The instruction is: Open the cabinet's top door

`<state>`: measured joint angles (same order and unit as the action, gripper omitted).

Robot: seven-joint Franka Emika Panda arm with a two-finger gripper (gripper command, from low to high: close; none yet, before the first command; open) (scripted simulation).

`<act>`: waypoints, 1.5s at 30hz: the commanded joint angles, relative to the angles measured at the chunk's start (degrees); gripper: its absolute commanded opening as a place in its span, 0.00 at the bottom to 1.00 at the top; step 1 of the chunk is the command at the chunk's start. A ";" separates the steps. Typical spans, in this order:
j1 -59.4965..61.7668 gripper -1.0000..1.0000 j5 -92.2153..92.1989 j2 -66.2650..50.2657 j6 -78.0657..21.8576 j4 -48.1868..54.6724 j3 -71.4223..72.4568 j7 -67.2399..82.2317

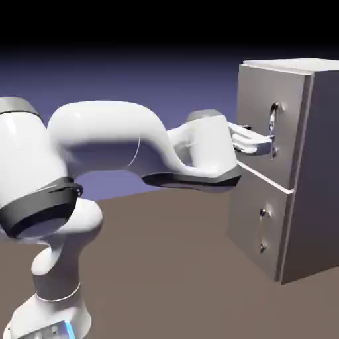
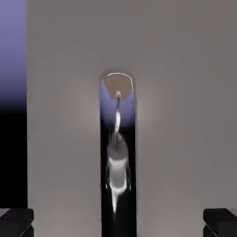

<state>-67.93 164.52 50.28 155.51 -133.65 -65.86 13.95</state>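
Reaching at the top door [image 1: 265, 119], the end effector [image 1: 268, 144] is spread around the long handle [image 2: 118, 148]. Best squeeze it snugly, then pull straight back slowly.

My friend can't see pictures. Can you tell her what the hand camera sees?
A shiny vertical handle runs down the middle of the top door, a flat grey panel. The gripper is open, its two dark fingertips far either side of the handle.
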 commanded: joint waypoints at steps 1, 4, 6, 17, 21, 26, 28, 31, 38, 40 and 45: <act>-1.94 0.50 0.22 -0.56 -0.04 1.52 -1.36 -0.15; -8.40 0.50 0.94 -2.43 -0.17 6.58 -5.88 -0.65; -8.72 0.00 0.98 -2.52 -0.17 6.83 -6.10 -0.67; 7.79 0.00 -20.08 -5.14 -23.74 -11.39 13.72 4.90; 9.78 0.00 -28.39 -5.04 -33.71 -15.89 20.66 6.48; 9.37 0.00 -38.83 -6.33 -46.17 -18.94 28.36 6.92; 8.53 0.00 -43.18 -7.51 -51.15 -19.33 31.19 6.64; 6.74 0.00 -50.00 -10.19 -58.63 -18.94 35.18 5.75; 1.45 0.00 -67.29 -21.23 -75.28 -12.65 42.58 1.91; 0.12 0.00 -72.18 -25.36 -79.43 -9.48 44.00 0.67; -2.11 0.00 -82.71 -35.74 -87.92 -0.23 46.16 -1.74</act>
<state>-70.03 81.76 14.55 67.54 -133.88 -19.67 12.19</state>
